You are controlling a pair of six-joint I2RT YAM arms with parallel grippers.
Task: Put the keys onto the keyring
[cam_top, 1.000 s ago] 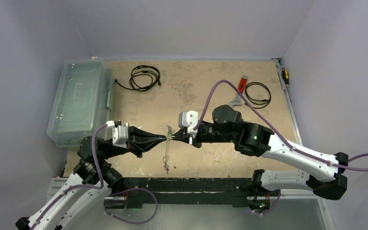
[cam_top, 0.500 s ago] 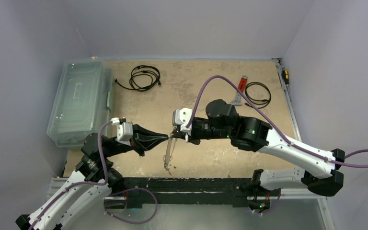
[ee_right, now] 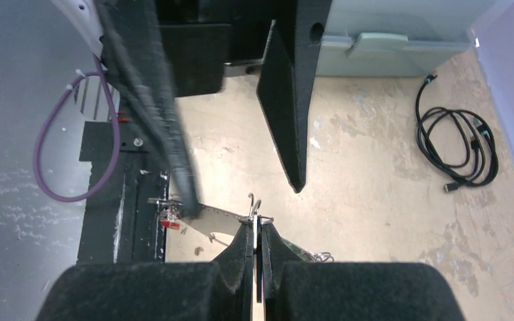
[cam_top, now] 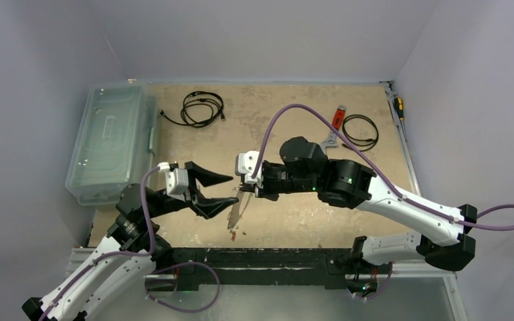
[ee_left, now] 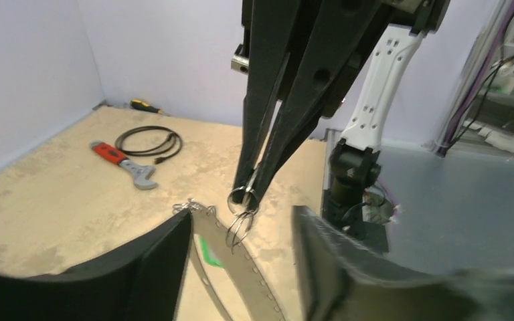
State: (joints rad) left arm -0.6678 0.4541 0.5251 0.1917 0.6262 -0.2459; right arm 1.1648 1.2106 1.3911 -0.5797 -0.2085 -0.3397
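The keyring (ee_left: 237,267) runs off the left wrist view's bottom edge, half hiding a green key (ee_left: 208,251).

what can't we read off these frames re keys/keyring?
- Top view: keys at the keyring's low end are specks; count unreadable.
- Left wrist: green tag half behind the keyring; keyring's lower end cut by the bottom edge.
- Right wrist: own fingers cover the middle of the keyring; whether any key is threaded, unclear.
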